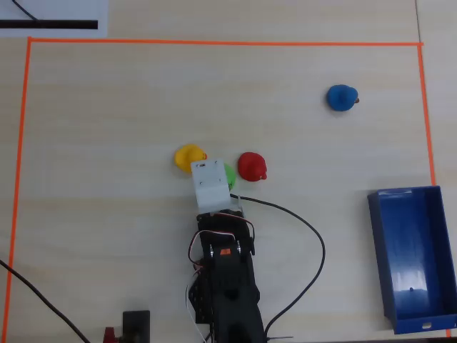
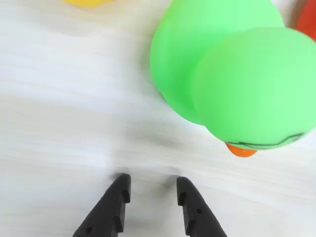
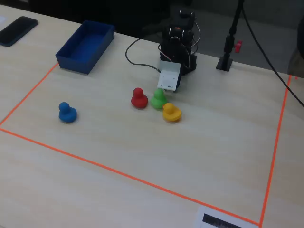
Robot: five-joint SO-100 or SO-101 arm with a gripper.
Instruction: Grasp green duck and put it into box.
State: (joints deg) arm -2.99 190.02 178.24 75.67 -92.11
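Note:
The green duck [image 2: 222,74] fills the upper right of the wrist view, its orange beak pointing down toward the camera. It stands on the table between a yellow and a red duck in the overhead view [image 1: 229,175] and in the fixed view [image 3: 158,99]. My gripper [image 2: 153,182] is low over the table just short of the duck and a little to its left. Its two black fingers [image 2: 117,202] are apart with nothing between them. The blue box [image 1: 378,236] is open-topped and stands at the right edge in the overhead view, and at the top left in the fixed view [image 3: 76,64].
A yellow duck [image 1: 188,156] and a red duck [image 1: 251,166] stand close on either side of the green one. A blue duck [image 1: 341,98] stands far off. Orange tape [image 1: 214,42] frames the work area. A black cable [image 1: 307,229] loops beside the arm.

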